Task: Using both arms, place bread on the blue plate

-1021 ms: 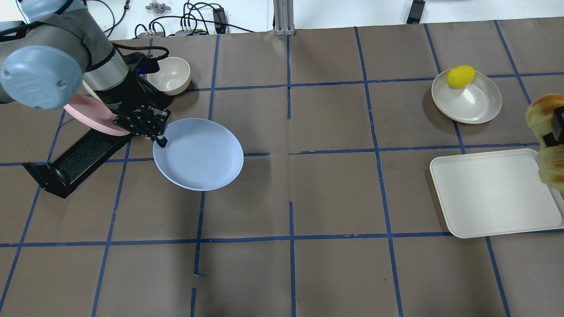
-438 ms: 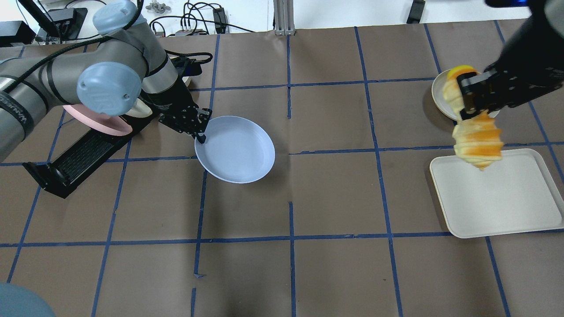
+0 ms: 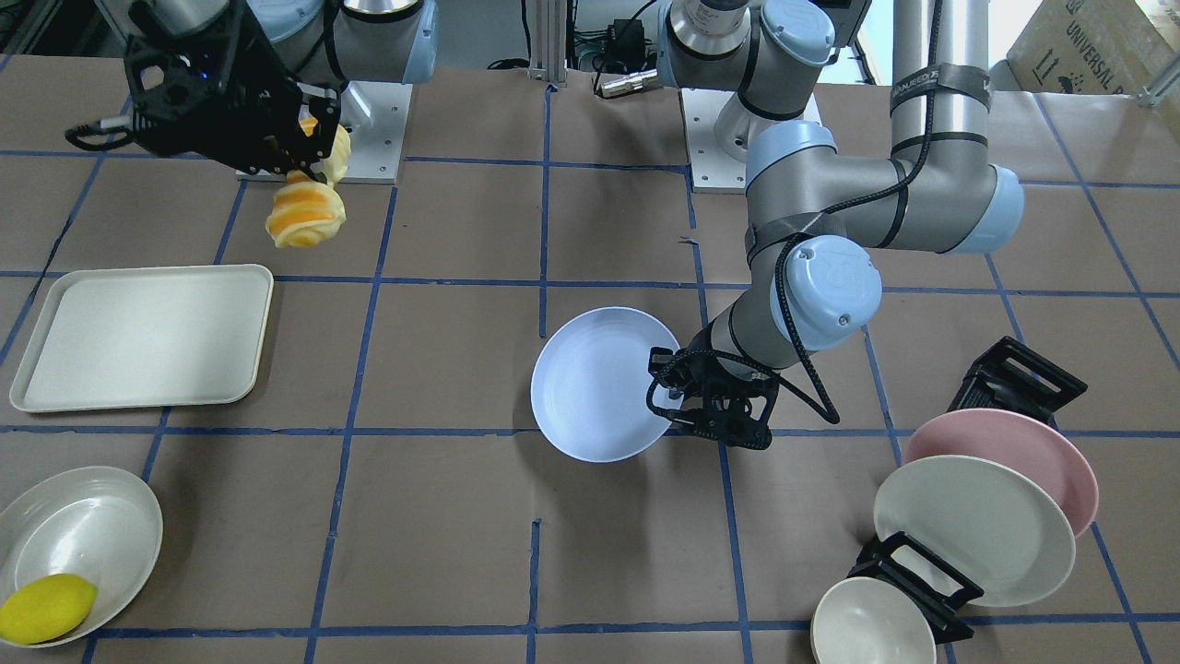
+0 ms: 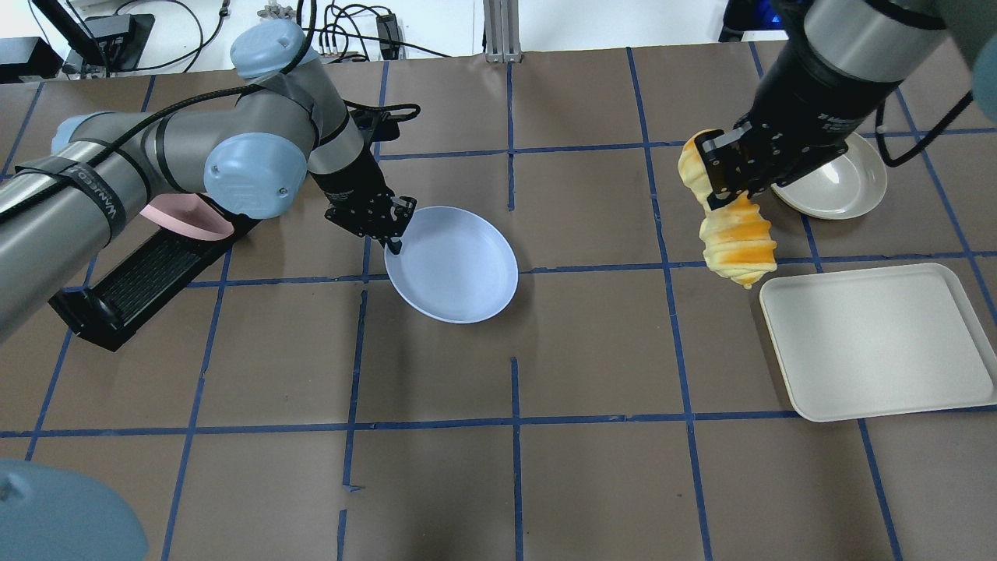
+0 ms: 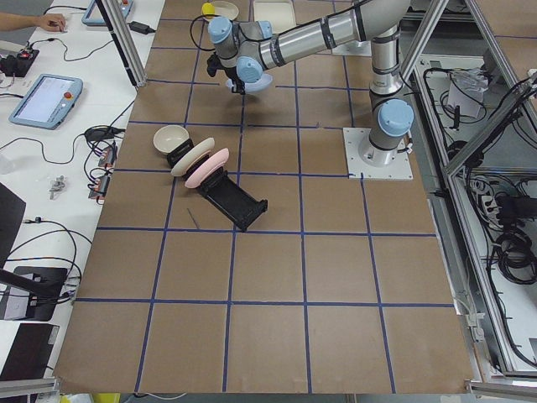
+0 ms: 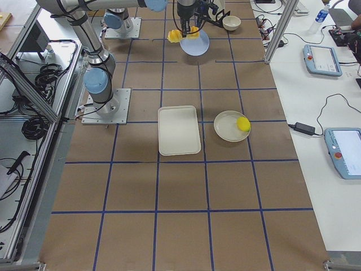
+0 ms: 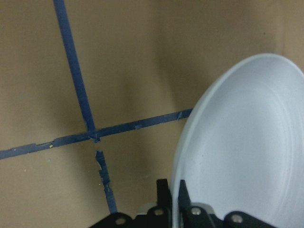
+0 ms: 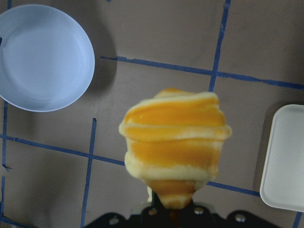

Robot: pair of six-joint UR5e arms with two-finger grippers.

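The blue plate (image 4: 456, 265) is near the table's middle, left of centre in the overhead view, and casts a shadow on the table. My left gripper (image 4: 389, 234) is shut on its near-left rim; the wrist view shows the rim (image 7: 183, 156) between the fingers. The plate also shows in the front-facing view (image 3: 595, 383). My right gripper (image 4: 724, 175) is shut on the middle of the striped orange and yellow bread (image 4: 736, 238), which hangs above the table, left of the tray. In the right wrist view the bread (image 8: 173, 142) is to the right of the plate (image 8: 42, 57).
A white tray (image 4: 872, 343) lies at the right. A cream bowl (image 3: 83, 526) holds a yellow lemon (image 3: 46, 609). A black dish rack (image 4: 125, 288) at the left holds a pink plate (image 3: 1014, 452) and a cream plate (image 3: 973, 530), beside a small bowl (image 3: 862, 627).
My left gripper has carried the blue plate to the right, towards the table's middle. My right gripper has carried the bread leftwards, from the right edge to left of the tray.
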